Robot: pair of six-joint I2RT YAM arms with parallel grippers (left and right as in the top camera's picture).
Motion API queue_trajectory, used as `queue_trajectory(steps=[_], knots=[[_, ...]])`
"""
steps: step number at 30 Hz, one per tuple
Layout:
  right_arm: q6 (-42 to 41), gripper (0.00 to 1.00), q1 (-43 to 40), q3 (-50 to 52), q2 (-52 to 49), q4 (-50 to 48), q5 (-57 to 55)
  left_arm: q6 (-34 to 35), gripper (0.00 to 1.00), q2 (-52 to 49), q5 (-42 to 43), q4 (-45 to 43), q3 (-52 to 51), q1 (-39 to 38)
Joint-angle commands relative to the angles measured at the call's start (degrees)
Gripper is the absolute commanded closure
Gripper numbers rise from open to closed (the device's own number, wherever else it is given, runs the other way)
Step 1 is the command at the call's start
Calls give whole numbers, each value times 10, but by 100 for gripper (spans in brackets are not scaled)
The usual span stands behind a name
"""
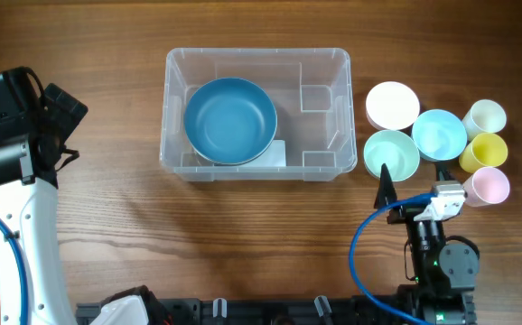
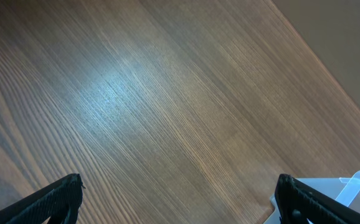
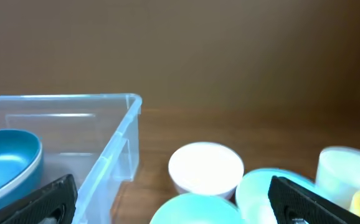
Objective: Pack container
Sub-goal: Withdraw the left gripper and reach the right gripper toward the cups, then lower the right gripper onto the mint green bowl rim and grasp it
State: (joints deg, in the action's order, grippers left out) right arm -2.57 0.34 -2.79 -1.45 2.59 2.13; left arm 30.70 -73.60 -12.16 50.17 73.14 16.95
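The container (image 1: pixel 256 52) is a clear rectangular bin in the middle of the table, with a large blue bowl (image 1: pixel 230 120) lying in its left half. In the right wrist view the container's wall (image 3: pixel 114 134) and the blue bowl (image 3: pixel 9 158) show at the left. My right gripper (image 1: pixel 416 181) stands open just in front of the mint bowl (image 1: pixel 391 153), nothing between its fingers (image 3: pixel 172 186). Far left of the container, my left gripper (image 1: pixel 69 131) is open over bare wood (image 2: pixel 180 183). Only the container's corner (image 2: pixel 354 186) shows by its right finger.
Right of the container stand a white bowl (image 1: pixel 392 105), a light blue bowl (image 1: pixel 439 134) and the mint bowl. Beyond them are a cream cup (image 1: pixel 485 118), a yellow cup (image 1: pixel 483 152) and a pink cup (image 1: pixel 488 185). The right arm's base sits at the front edge.
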Motion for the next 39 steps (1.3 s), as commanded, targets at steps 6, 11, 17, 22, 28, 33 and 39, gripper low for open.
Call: queue_trajectory(steps=[6,11,17,22,28,33,39], knots=[[-64,0,3,-331,-261,206,-54,-3,0,-2,3,1,5,3],[-66,0,3,-500,-432,352,21,-3,0,-2,3,1,5,3],[-70,0,3,-513,-517,405,43,-3,0,-2,3,1,5,3],[-241,7,3,-512,-553,466,-134,-3,0,-2,3,1,5,3],[-299,24,3,-497,-591,501,-188,-3,0,-2,3,1,5,3],[-308,0,3,-445,-633,449,-157,-3,0,-2,3,1,5,3],[-302,0,-50,-433,-691,424,-113,-3,0,-2,3,1,5,3]])
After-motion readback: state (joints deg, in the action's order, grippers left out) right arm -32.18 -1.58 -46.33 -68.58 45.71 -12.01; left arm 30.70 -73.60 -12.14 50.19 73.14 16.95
